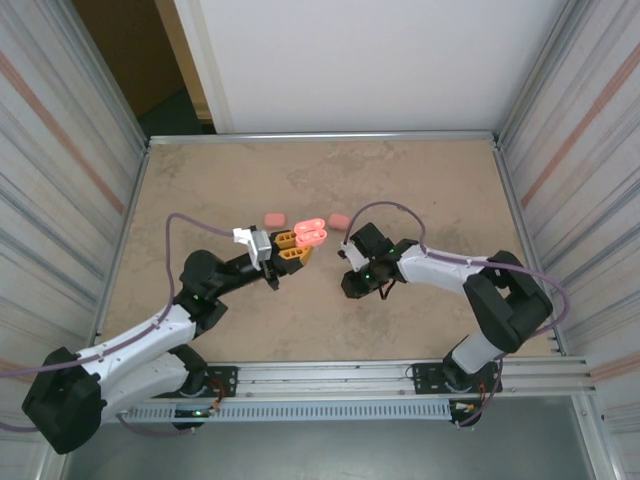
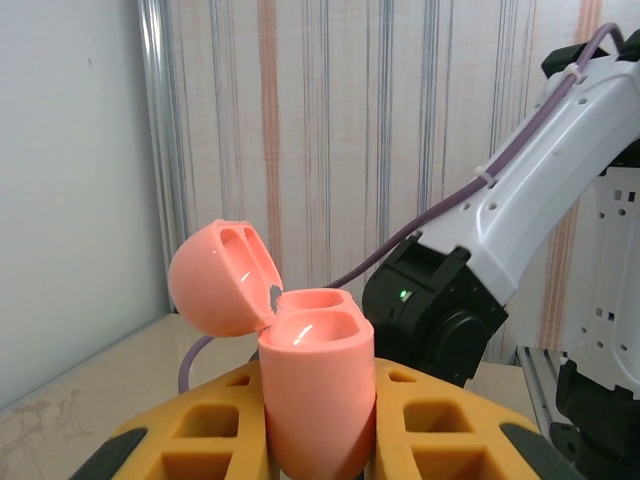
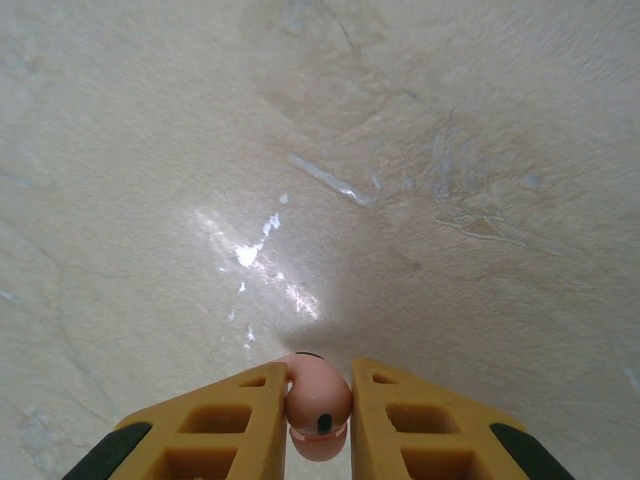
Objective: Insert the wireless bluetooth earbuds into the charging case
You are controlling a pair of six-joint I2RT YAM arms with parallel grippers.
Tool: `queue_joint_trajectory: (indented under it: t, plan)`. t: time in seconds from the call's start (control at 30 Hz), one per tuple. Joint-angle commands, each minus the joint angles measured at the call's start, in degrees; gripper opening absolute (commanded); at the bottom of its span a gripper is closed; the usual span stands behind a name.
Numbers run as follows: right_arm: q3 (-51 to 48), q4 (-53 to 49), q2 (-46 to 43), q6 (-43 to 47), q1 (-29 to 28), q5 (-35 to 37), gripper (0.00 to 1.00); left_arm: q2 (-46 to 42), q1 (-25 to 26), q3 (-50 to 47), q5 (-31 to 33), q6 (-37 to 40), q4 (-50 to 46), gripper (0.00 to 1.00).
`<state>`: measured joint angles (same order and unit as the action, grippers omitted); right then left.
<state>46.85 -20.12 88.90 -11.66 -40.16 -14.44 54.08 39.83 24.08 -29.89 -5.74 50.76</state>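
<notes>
Right gripper (image 3: 320,388) pinching earbud (image 3: 318,402), left gripper (image 2: 320,405) clamping case (image 2: 318,370) (lid (image 2: 212,282) open)

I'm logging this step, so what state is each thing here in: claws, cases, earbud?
charging case: lid open, both wells empty, held in the left claw.
left claw: shut on the charging case.
earbud: pinched in the right claw, not yet in the case.
right claw: shut on the earbud.
left loose case: lying on the table, looks closed.
right loose case: lying on the table, looks closed.
</notes>
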Motion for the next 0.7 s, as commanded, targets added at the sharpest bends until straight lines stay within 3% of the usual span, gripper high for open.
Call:
queue_joint_trajectory:
  t: [0.0,0.5,0.67]
  plan:
    - [-0.9,0.6,-4.9,0.9,-0.5,2.1,0.2,0.4,0.2,0.0,0.8,0.9,0.6,0.0]
    - [-2.4,2.6,-26.5,8.0,-4.7,10.5,0.19,9.1,0.2,1.1,0.8,-1.4,5.3,0.0]
    - [-3.4,7.0,-31.9,10.4,-5.2,9.2,0.19,11.7,0.2,1.2,0.3,-2.2,7.9,0.0]
